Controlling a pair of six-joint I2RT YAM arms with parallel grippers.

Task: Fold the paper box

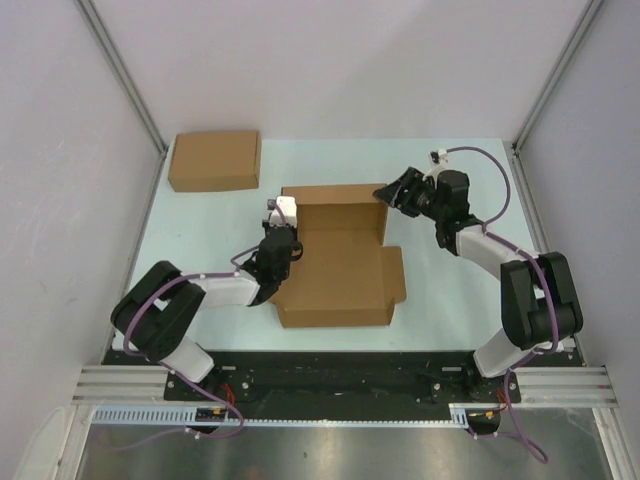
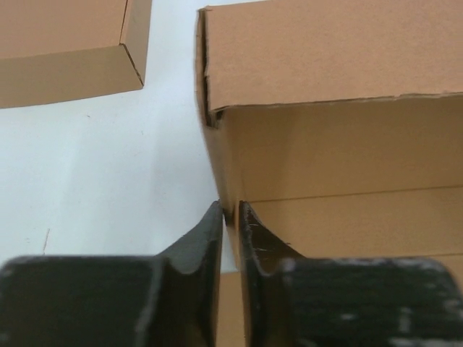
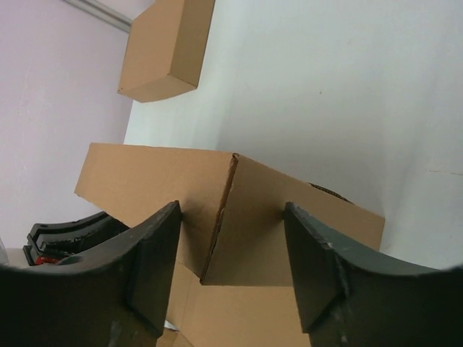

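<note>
- We see the left gripper point(image 2: 230, 211) narrow around the paper box point(image 1: 340, 262) left wall; we cannot tell whether it grips.
- Right gripper point(image 3: 231, 210) spread wide, straddling the far-right corner, nearest the back wall.

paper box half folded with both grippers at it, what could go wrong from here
1. The left gripper pinches only the thin left wall of the paper box. If that grip slips, the wall may flop back outward.
2. The right gripper straddles the box's far right corner with its jaws open. Closing there could crush the corner, or shove the box sideways against the left grip.
</note>
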